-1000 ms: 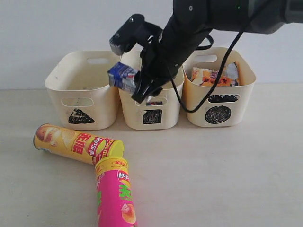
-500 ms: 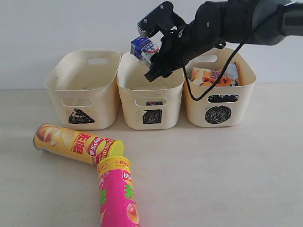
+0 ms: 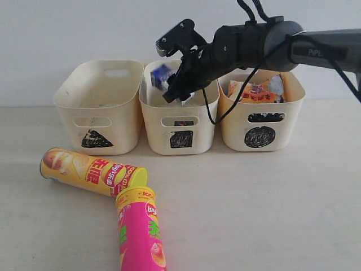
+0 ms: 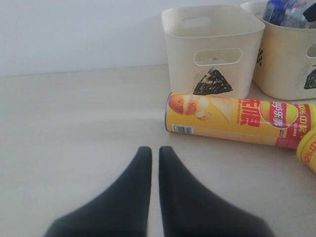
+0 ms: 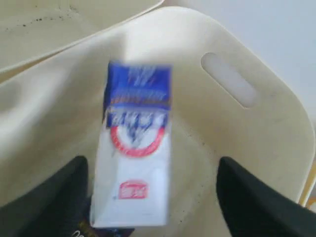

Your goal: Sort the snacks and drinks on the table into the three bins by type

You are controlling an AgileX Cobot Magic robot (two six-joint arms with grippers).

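The blue-white carton [image 5: 136, 148] is inside the bin marked with a scribbled square [image 3: 155, 121], upright and blurred, up at about 10 o'clock of that bin's opening in the exterior view. It sits between the fingers of my right gripper [image 5: 150, 165], whose jaws are spread wider than the carton. There is clear space on one side, and I cannot tell whether the other finger touches it. My right arm reaches in over the bin's rim from 2 o'clock. At 9 o'clock of this bin, just beside it, is the triangle bin [image 3: 67, 107]. At 3 o'clock is the circle bin [image 3: 237, 127], with an orange foil bag [image 3: 254, 90] showing above its rim. Out at 7 o'clock on the table [image 3: 271, 197] the yellow chip tube [image 3: 93, 171] lies on its side. Its lid end touches the lid end of the pink chip tube [image 3: 138, 231], which runs toward 6 o'clock and off the picture's edge. My left gripper [image 4: 154, 149] is held well up over bare table near the yellow tube, jaws pressed together on nothing.
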